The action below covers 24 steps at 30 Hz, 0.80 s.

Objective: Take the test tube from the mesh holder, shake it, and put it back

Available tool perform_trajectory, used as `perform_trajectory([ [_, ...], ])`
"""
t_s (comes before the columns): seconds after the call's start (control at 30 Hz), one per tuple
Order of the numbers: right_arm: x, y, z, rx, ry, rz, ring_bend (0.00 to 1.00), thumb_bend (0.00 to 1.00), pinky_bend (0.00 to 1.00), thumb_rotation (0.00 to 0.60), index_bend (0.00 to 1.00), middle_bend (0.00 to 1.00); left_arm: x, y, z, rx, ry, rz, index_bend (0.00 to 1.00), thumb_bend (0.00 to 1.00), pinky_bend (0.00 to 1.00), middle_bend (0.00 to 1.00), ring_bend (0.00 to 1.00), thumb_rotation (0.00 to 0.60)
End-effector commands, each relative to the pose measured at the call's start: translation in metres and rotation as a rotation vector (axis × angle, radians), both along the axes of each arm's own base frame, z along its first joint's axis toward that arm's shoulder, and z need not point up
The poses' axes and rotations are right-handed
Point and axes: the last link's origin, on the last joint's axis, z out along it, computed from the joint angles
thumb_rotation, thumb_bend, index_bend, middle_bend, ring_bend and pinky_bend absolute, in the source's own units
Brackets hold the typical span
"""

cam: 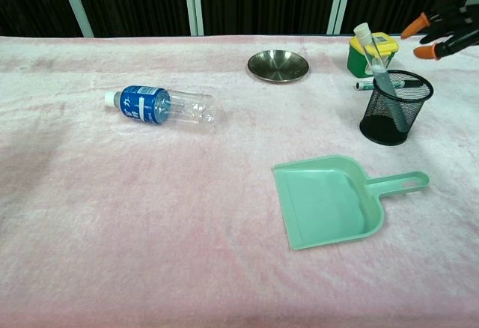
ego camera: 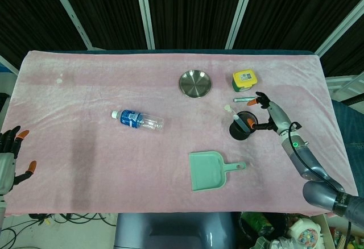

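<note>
A clear test tube (cam: 373,58) with a white cap (ego camera: 228,108) leans to the left inside the black mesh holder (cam: 395,108) (ego camera: 241,127) at the right of the pink table. My right hand (ego camera: 268,112) (cam: 446,31) hovers to the right of the holder, a little above its rim, with orange-tipped fingers spread and nothing in them. It does not touch the tube or the holder. My left hand (ego camera: 10,149) hovers over the table's left edge, fingers apart and holding nothing.
A green dustpan (cam: 333,198) lies in front of the holder. Behind the holder are a yellow and green box (cam: 369,49) and a marker pen (ego camera: 248,99). A steel bowl (cam: 278,65) sits at the back centre and a plastic bottle (cam: 165,105) lies at the left.
</note>
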Motion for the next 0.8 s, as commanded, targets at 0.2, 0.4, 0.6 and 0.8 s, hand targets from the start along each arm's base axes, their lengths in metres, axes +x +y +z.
perform_trajectory([
  [0.2, -0.022, 0.056, 0.063, -0.298, 0.358, 0.202, 0.13, 0.25, 0.16, 0.600, 0.10, 0.03, 0.001, 0.001, -0.001, 0.001, 0.003, -0.006, 0.11, 0.34, 0.00, 0.02, 0.00, 0.600],
  [0.4, -0.037, 0.114, 0.069, -0.385, 0.570, 0.245, 0.12, 0.23, 0.16, 0.600, 0.06, 0.03, 0.002, 0.001, 0.002, 0.016, 0.000, -0.011, 0.11, 0.34, 0.00, 0.02, 0.00, 0.600],
  [0.6, -0.047, 0.165, 0.057, -0.397, 0.680, 0.258, 0.12, 0.23, 0.16, 0.600, 0.06, 0.03, 0.003, 0.001, 0.005, 0.018, -0.008, -0.020, 0.11, 0.34, 0.00, 0.02, 0.00, 0.600],
  [0.8, -0.067, 0.191, 0.043, -0.356, 0.774, 0.257, 0.12, 0.23, 0.16, 0.600, 0.06, 0.03, 0.005, 0.002, 0.007, 0.007, -0.013, -0.046, 0.11, 0.34, 0.00, 0.02, 0.00, 0.600],
])
